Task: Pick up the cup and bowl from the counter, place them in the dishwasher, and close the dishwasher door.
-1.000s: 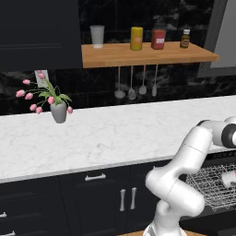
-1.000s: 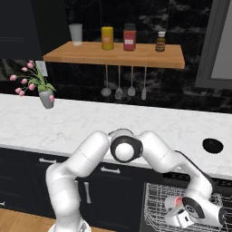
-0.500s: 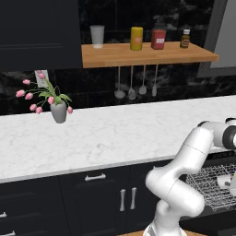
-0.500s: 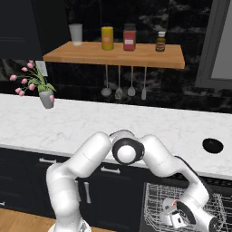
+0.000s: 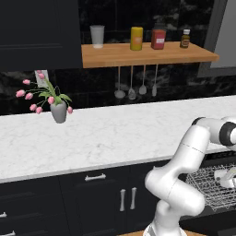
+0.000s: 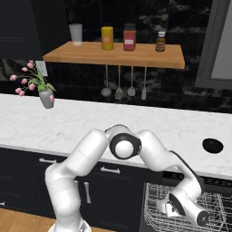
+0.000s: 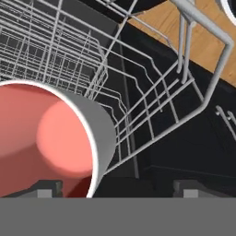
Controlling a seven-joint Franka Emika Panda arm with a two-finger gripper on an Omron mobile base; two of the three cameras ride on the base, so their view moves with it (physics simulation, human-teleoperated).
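- Gripper (image 7: 110,186) hangs low over the dishwasher (image 6: 181,213), its two dark finger tips set far apart at the bottom of the hand view; nothing is clamped between them.
- Against the right base view of a second ago, where the hand sat closed around something pale in the rack, the hand is now further left over the wire and the fingers have let go.
- Left base view matches that change: the white hand is over the rack's right part, and the arm's elbow sits at the same place beside the counter (image 5: 115,138).
- Cup (image 7: 55,138), grey outside and red-pink inside with a white rim, lies in the dishwasher's wire rack (image 7: 152,110), close to the left finger tip; whether the tip touches it is hard to say from this close.
- Rack itself is drawn out of the dishwasher, with the black dishwasher door (image 7: 193,143) folded down beneath it and wooden floor beyond.
- Bowl: a white curved rim at the top right corner of the hand view may be it, but too little shows.
- On the counter, well left of the dishwasher, stands a grey vase (image 5: 58,112) holding pink flowers.
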